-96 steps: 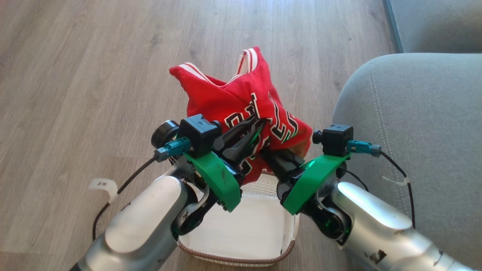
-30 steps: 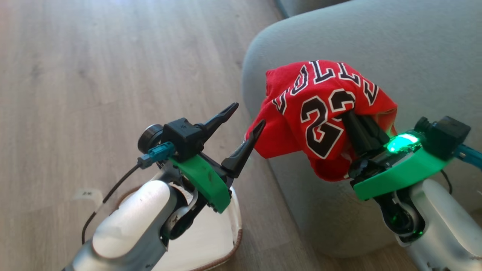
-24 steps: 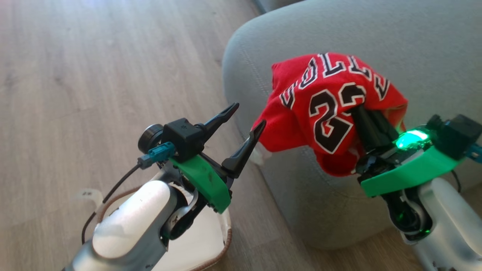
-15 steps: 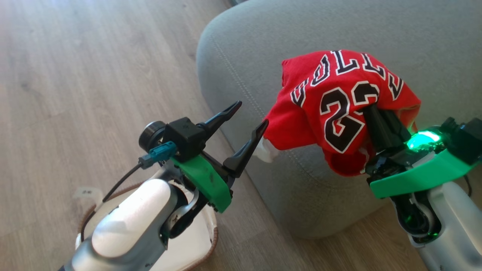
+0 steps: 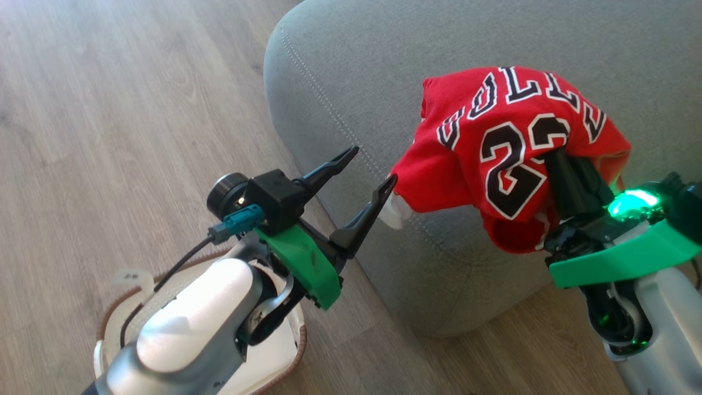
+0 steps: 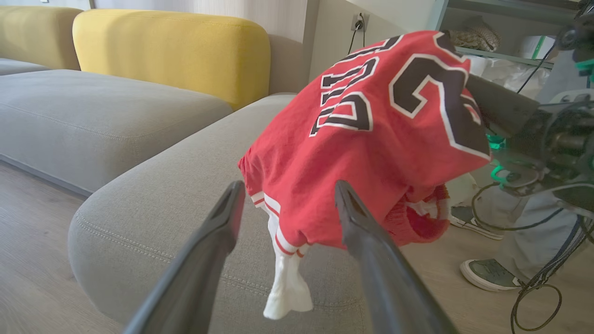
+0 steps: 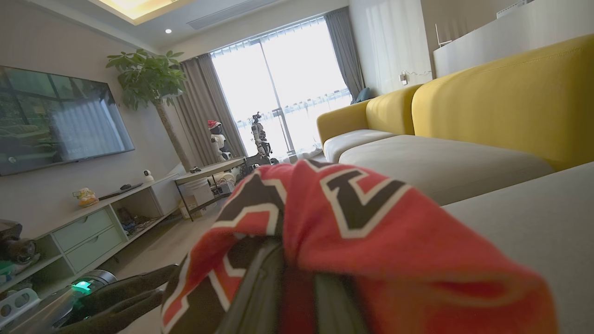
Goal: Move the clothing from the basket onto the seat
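Note:
The red jersey (image 5: 510, 137) with black "23" lettering hangs bunched over my right gripper (image 5: 556, 159), which is shut on it, just above the rounded front corner of the grey-green seat (image 5: 356, 66). A white strip of the jersey (image 6: 287, 287) dangles beside the seat's edge. My left gripper (image 5: 372, 166) is open and holds nothing, its tips just short of the jersey's left hem. In the left wrist view, the jersey (image 6: 371, 134) hangs just past its fingers (image 6: 232, 204). The cream basket (image 5: 299, 351) sits on the floor under my left forearm, mostly hidden.
Wooden floor (image 5: 109, 109) spreads to the left of the seat. Yellow backrests (image 6: 171, 51) rise behind the sofa cushions. A person's shoe (image 6: 485, 273) and trouser leg stand by cables on the floor. A TV (image 7: 60, 120) and a low cabinet (image 7: 88, 222) line the far wall.
The head camera has swung toward the seat. My right gripper has carried the jersey farther over the seat's corner. The left gripper, shut on the jersey 3.2 s ago, stays open.

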{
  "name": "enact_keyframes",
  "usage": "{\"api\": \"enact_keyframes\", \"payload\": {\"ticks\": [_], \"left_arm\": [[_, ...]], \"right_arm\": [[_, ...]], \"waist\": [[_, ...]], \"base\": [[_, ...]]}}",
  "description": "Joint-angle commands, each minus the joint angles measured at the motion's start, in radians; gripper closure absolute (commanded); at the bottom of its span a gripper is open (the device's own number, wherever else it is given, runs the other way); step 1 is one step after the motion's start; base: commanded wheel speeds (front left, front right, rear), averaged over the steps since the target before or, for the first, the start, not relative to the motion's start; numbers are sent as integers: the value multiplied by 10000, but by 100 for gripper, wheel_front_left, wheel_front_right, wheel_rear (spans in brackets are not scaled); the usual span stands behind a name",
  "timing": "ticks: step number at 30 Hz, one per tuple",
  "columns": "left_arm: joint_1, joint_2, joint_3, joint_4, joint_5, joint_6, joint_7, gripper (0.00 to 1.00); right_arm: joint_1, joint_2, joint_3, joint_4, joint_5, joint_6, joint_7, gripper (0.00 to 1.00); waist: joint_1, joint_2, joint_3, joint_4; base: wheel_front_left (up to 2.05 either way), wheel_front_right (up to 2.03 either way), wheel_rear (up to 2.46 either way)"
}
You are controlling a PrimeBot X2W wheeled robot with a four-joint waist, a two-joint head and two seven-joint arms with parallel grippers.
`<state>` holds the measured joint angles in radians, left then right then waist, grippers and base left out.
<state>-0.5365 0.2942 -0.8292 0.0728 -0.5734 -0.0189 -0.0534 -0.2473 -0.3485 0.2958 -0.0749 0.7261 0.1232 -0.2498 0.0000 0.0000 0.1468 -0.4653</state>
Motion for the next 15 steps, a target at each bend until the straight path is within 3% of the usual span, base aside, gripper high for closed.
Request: {"api": "enact_keyframes", "payload": {"ticks": [1,15], "left_arm": [[-670,227,379,-301,128,-54,0,0],[-1214,318,315,-483,253,-77,274,0]], "right_arm": [[-121,-16,-17,-464,-106,75,-120,100],[-1604,-428,-778,282,-282,75,-83,100]], "waist": [[0,0,59,43],[0,0,1091,528]], "base": [[0,0,0],[0,0,0]]}}
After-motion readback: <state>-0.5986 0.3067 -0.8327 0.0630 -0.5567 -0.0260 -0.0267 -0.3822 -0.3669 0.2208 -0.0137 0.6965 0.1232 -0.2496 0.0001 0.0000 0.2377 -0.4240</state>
